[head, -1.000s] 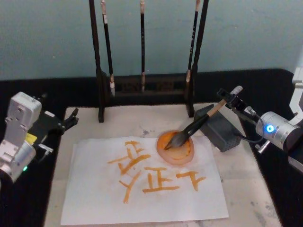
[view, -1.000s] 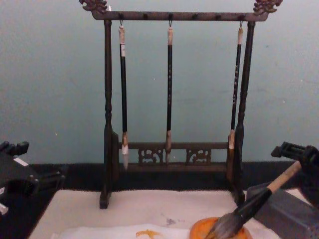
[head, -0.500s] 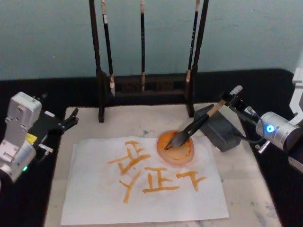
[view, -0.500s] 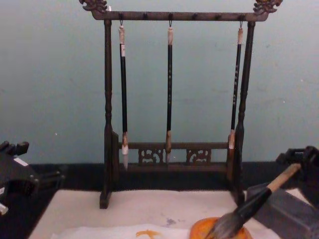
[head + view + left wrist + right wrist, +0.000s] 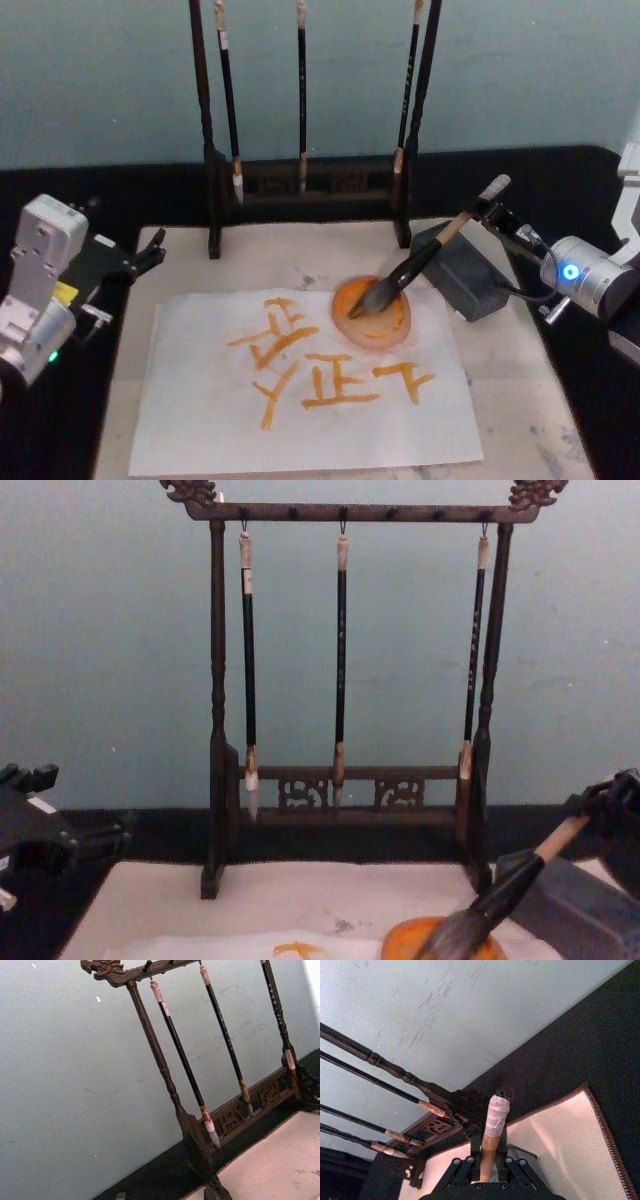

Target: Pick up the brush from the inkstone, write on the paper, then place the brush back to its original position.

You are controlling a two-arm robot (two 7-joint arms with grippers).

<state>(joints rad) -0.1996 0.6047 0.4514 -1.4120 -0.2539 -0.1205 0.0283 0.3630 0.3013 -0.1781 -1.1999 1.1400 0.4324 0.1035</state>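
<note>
Right gripper point(image 5: 484, 208) has shifted slightly rightward and lower, the brush point(image 5: 425, 248) lying nearly as before. It is clamped on the tan handle just below the white-wrapped end, with the bristles resting in the orange dish point(image 5: 392, 328) and the shaft leaning across the dark inkstone point(image 5: 465, 278). Left gripper point(image 5: 148, 252) is parked beside the mat. Risk: if the brush is let go off-balance it may roll off the inkstone and smear the paper point(image 5: 200, 420).

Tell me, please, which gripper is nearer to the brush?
Right. The right gripper clasps the brush near its handle's top end; the left gripper sits far off, left of the paper.
</note>
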